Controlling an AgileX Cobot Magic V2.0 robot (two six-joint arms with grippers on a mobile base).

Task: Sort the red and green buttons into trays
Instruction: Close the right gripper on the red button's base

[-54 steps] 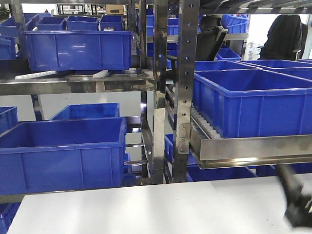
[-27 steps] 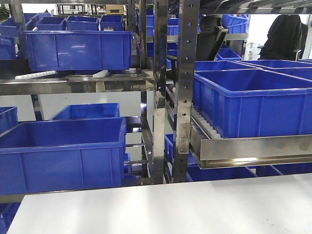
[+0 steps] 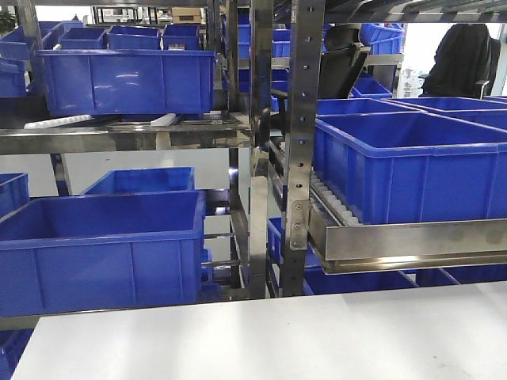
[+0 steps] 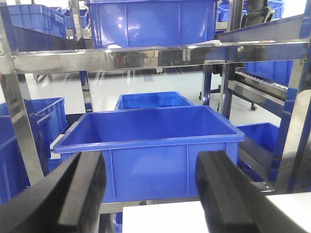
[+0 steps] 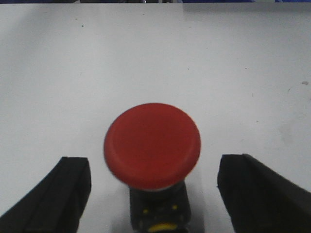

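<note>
The push-button [image 5: 152, 145] has a red dome above a dark base with a yellow spot. The counter [image 5: 146, 48] is white, the crates [image 3: 103, 253] blue, the rack [image 3: 305, 119] silvery steel.

The red button [image 5: 152, 144], dome over a dark base, stands upright on the white table [image 5: 146, 48].

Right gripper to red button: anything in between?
Nothing visible. The red button stands on the white table between the right gripper's open fingers. Only bare table shows in the gap on each side, and neither finger touches the button.
</note>
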